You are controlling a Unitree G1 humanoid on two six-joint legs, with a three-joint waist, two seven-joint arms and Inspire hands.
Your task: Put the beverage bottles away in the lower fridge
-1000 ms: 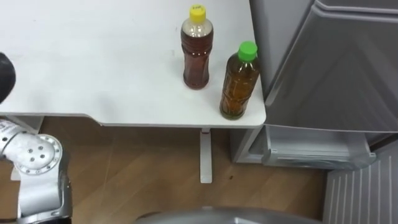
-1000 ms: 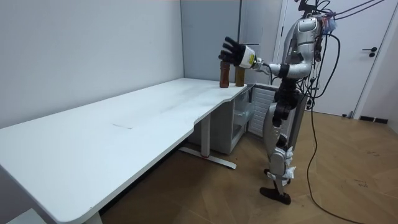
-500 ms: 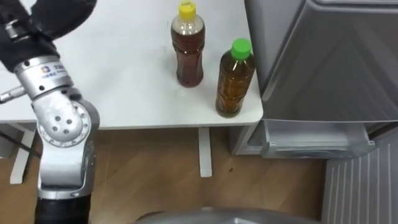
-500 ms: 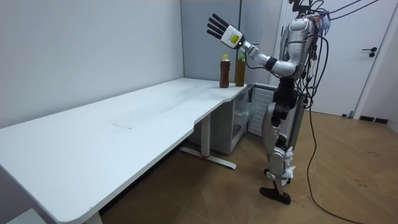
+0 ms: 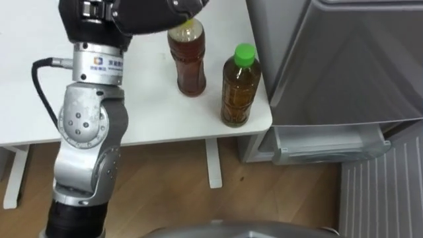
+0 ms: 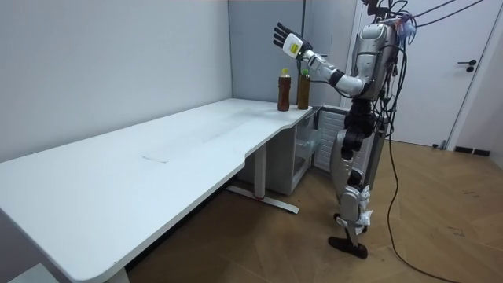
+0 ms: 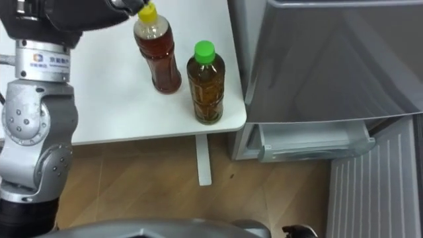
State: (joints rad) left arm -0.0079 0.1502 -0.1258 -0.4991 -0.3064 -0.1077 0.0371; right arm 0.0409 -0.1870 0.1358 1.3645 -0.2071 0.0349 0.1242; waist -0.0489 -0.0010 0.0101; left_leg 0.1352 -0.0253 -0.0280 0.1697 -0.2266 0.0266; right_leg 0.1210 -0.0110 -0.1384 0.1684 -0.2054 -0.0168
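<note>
Two drinks stood on the table (image 5: 158,116). Left eye: yellow-capped bottle (image 5: 186,63) sat below my left hand (image 5: 125,14), green-capped bottle (image 5: 238,86) further right; the hand's top was cut off. Room view: hand was spread flat, empty, above both. I'd lower it and wrap the yellow one mid-body, clear of its neighbour. Right eye: the cap was part-hidden behind my hand.

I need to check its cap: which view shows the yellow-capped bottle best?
The right eye view: the yellow-capped bottle stands on the table, cap only partly behind the left hand. In the left eye view the hand overlaps its cap. The room view shows it far off, beside the green-capped bottle.
</note>
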